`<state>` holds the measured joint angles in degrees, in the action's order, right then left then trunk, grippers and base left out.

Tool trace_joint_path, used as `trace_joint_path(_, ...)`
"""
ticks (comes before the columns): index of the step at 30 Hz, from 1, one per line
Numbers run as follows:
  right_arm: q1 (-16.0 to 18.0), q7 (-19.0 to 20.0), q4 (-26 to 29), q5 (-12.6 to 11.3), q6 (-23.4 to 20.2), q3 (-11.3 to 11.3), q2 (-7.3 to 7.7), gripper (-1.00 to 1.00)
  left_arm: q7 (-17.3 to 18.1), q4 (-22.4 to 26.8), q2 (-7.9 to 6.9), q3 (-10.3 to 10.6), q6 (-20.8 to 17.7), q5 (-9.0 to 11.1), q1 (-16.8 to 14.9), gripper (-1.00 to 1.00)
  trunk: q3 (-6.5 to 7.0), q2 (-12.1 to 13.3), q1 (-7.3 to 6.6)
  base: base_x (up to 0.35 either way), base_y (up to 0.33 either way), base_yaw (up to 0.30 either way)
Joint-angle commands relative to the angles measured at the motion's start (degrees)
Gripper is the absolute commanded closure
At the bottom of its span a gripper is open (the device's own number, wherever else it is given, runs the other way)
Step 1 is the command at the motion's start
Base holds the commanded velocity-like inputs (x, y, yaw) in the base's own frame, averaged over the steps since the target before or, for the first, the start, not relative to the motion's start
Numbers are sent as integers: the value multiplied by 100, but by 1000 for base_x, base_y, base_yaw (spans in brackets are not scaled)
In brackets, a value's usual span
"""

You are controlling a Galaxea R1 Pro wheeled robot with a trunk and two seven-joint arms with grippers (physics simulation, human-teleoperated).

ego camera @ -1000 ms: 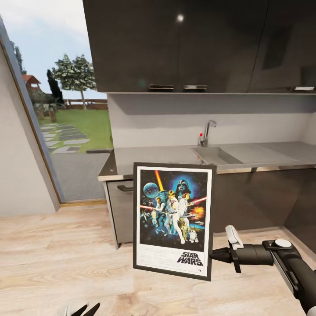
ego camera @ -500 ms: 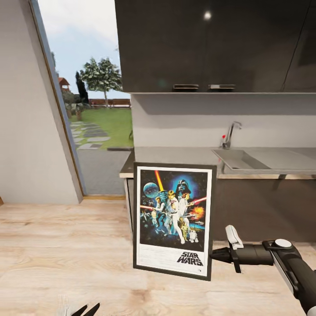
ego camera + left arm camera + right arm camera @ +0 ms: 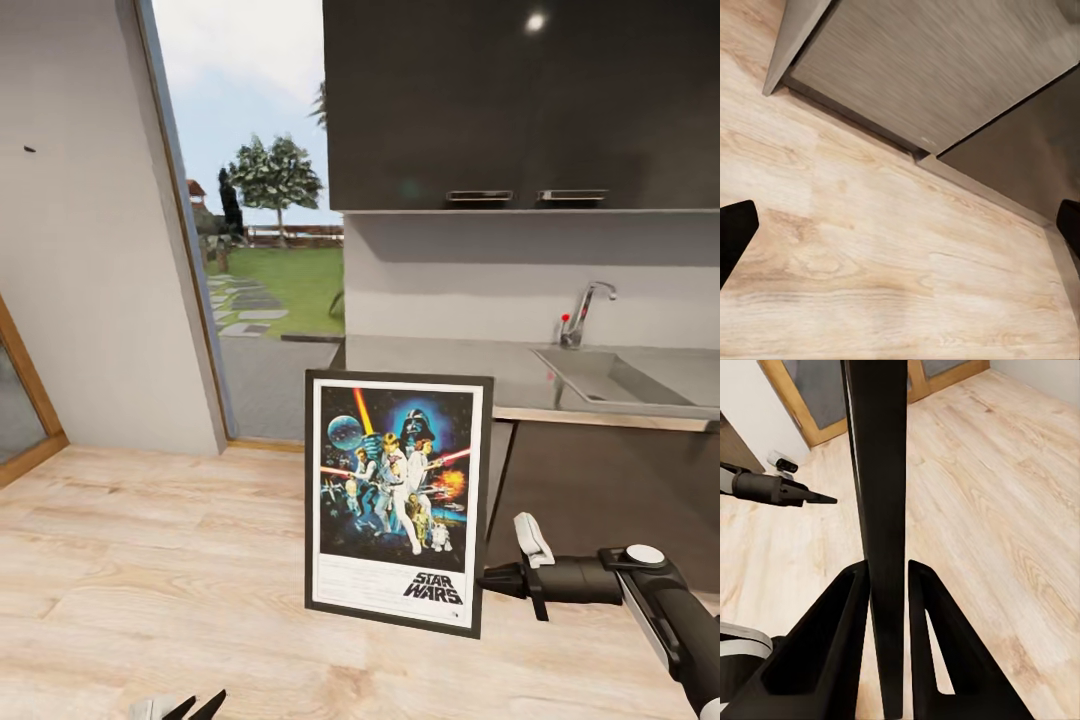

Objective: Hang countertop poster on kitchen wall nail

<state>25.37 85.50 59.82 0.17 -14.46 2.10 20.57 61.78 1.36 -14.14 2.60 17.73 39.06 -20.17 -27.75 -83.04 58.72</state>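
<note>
The poster (image 3: 396, 502) hangs upright over the wood floor (image 3: 150, 570), its right edge clamped in the right gripper (image 3: 487, 580), in front of the countertop (image 3: 440, 362). A nail (image 3: 29, 149) dots the left wall. The right wrist view shows the frame edge-on between the closed fingers (image 3: 840, 637); the left gripper (image 3: 900, 232) is spread wide, empty.

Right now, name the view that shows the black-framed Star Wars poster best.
Head view: the black-framed Star Wars poster faces the camera upright, its whole print readable. The right wrist view shows its dark edge between the right gripper fingers.
</note>
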Motion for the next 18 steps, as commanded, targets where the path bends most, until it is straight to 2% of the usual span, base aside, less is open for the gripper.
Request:
trace_joint_path(1, 4, 37, -1, -4, -81, 7, 0, 100, -12, -4, -1, 29, 32, 23, -4, -100, -6, -4, 1, 19, 16, 32)
trace_joint_path(8, 4, 37, -5, -7, -82, 9, 0, 100, -32, -4, -1, 30, 31, 23, -4, -100, -6, -4, 1, 6, 5, 11)
trace_joint_path(18, 4, 37, -5, -8, -76, 6, 0, 100, -42, -4, -1, 30, 29, 23, -4, -100, 173, 397, -219, 0, 0, 1)
